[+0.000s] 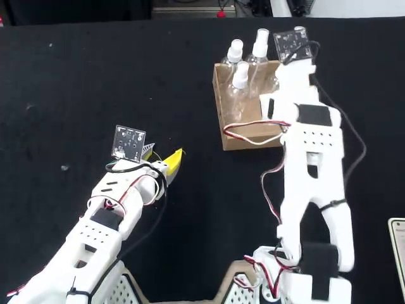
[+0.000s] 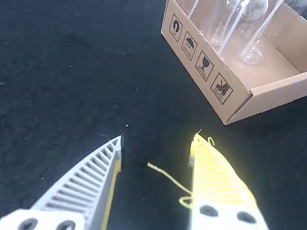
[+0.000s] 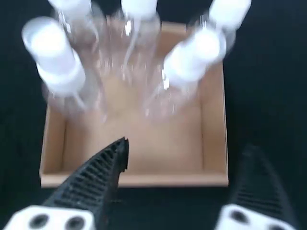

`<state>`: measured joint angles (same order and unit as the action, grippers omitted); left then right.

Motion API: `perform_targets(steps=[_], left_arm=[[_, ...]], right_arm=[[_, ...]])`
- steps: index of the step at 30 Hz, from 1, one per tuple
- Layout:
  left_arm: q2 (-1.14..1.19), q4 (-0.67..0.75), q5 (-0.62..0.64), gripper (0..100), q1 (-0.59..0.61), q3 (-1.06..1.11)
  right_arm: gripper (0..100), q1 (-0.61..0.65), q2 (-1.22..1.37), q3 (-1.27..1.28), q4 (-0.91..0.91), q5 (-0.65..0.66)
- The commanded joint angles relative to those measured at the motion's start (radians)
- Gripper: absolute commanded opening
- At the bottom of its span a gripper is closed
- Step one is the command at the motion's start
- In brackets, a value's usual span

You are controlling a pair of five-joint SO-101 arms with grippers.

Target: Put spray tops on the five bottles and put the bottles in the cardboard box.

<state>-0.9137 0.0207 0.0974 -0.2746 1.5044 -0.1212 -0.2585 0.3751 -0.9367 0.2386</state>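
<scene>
Nearest the lens in the high view are both arm bases, at the bottom edge. The left arm point(image 1: 95, 234) runs from the lower left up toward frame centre. The left gripper point(image 1: 166, 161) sits over the bare black table point(image 1: 76, 82), left of centre and well apart from the box. Its jaws are wide with nothing held. In the left wrist view the left gripper point(image 2: 158, 141) has its grey and yellow fingers spread, with just black cloth in the gap. A loose yellow thread point(image 2: 168, 177) hangs off the yellow finger.

The cardboard box point(image 1: 239, 136) stands on the table right of centre, in the upper half of the frame, top open. The bottles point(image 1: 240, 95) stand upright inside it, clear, with white spray tops point(image 1: 240, 75) fitted. The high view gives three tops, and the right arm covers the box's right part. In the right wrist view I count five white tops over the bottles point(image 3: 72, 91), all inside the box walls point(image 3: 134, 179). They are blurred, so no finer detail.

The right arm point(image 1: 313, 158) rises from the lower-right base to the box's right side. The right gripper point(image 3: 187, 146) hangs above one wall of the box, jaws wide, holding nothing and apart from the bottles.

A pale flat object point(image 1: 397, 244) is cut off at the right edge, and I can't tell what it is.
</scene>
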Motion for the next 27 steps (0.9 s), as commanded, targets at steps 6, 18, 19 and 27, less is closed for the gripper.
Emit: perform_targets(steps=[6,18,19,27], left_arm=[[-0.018,0.020,-0.002,6,0.002,-0.004],[-0.020,0.020,-0.002,3,0.061,0.001],[-0.020,0.020,-0.002,3,0.061,0.001],[-0.021,-0.288,-0.002,3,0.079,-0.180]], right_arm=[[0.7,-0.110,-0.145,0.171,-0.014,0.005],[1.1,-0.130,-0.654,0.684,0.075,0.006],[1.1,-0.120,-0.694,0.722,0.080,0.008],[1.1,-0.052,-0.974,0.970,0.080,0.012]])
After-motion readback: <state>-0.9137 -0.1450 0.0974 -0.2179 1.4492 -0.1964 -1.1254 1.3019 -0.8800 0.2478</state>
